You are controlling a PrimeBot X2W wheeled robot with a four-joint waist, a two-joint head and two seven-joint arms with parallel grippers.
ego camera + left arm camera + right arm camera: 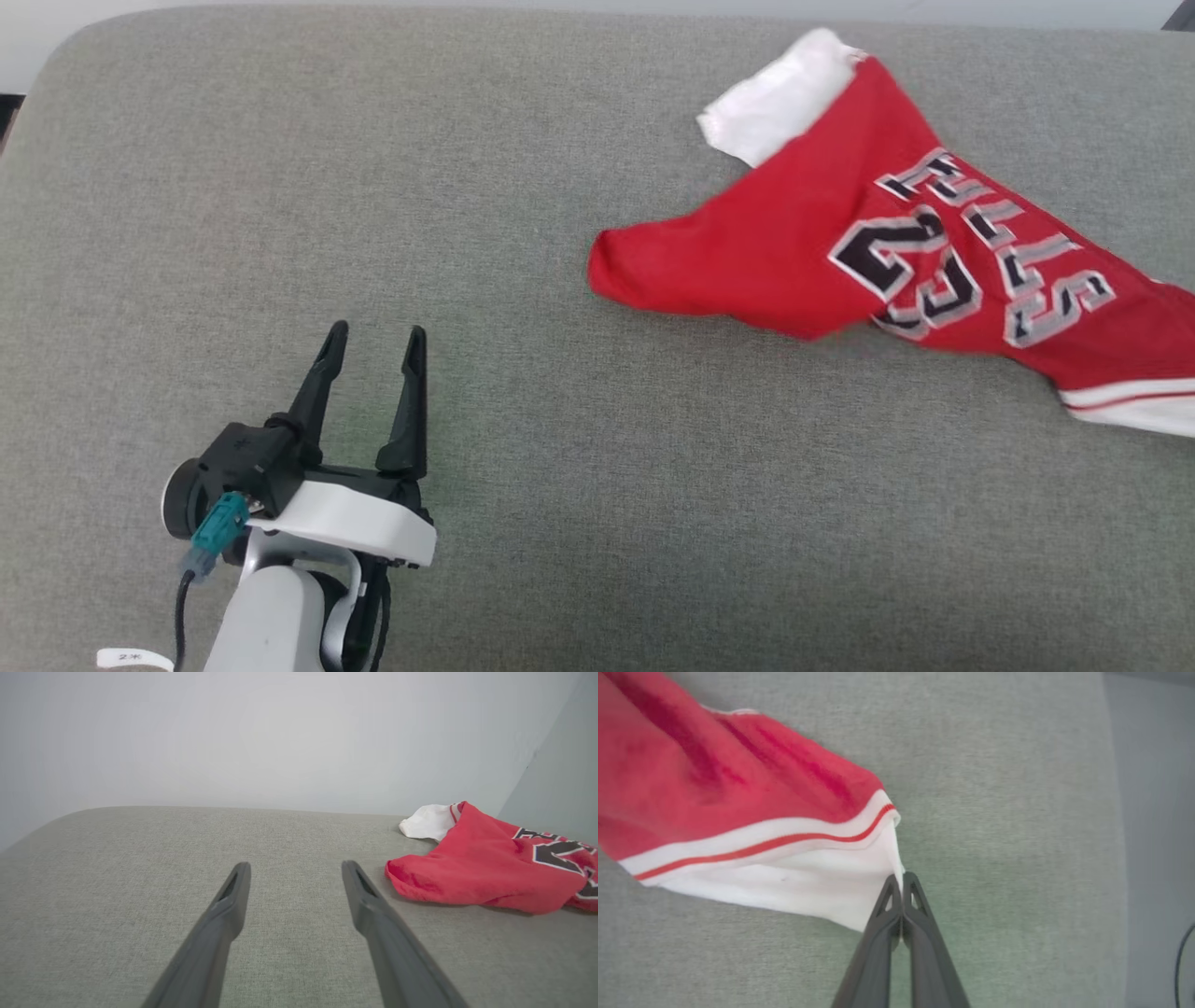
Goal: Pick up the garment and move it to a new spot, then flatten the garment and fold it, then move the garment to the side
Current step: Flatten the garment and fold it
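The garment (822,252), a red jersey with a black "23" and white lining, lies crumpled at the right of the grey cushion (523,392), running off the head view's right edge. My left gripper (373,338) hovers open and empty at the lower left, well apart from the cloth. From the left wrist view the garment (486,872) lies to the right of the spread fingers (233,896). In the right wrist view my right gripper (902,878) is shut on a white corner of the garment (784,877), just below its white-and-red striped trim, and the cloth is stretched from that corner.
The cushion's rounded far edge (280,19) meets a pale wall (280,742). To the right of the cushion lies a pale floor (1157,835) with a dark cable (1183,956).
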